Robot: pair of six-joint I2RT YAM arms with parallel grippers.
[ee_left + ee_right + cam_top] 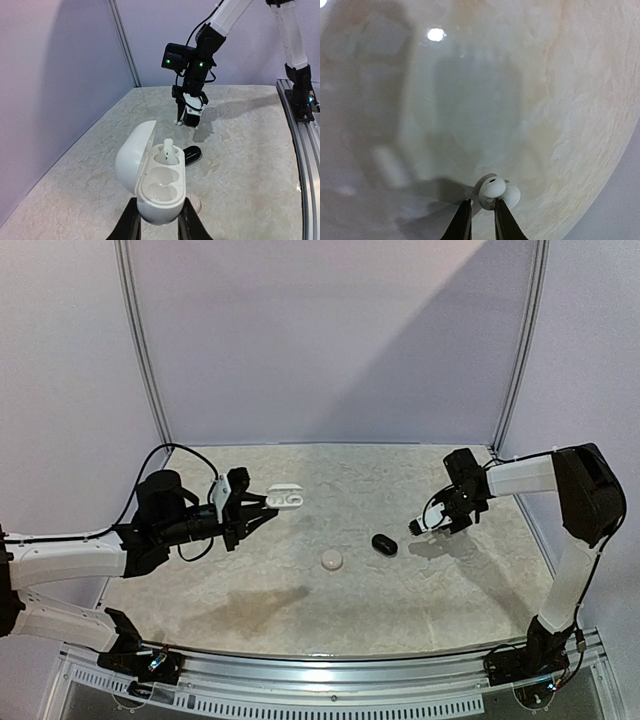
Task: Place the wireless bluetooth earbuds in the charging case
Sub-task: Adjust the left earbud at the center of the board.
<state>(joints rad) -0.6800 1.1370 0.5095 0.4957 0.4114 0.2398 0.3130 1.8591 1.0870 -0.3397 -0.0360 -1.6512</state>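
Right fingers point(461, 222) are open over a white earbud point(494, 187): featherlight, slick, stem grip probably safest; left fingers point(131, 225) clamp the open charging case point(150, 170).

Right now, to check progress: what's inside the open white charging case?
In the open white oval charging case, one white plastic earbud stands in the far socket, lower end hidden; the near socket is empty.

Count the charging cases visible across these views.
3. An open white case is held in the left gripper. A black case lies on the table, right of centre. A pale round case lies near the centre. No others show.
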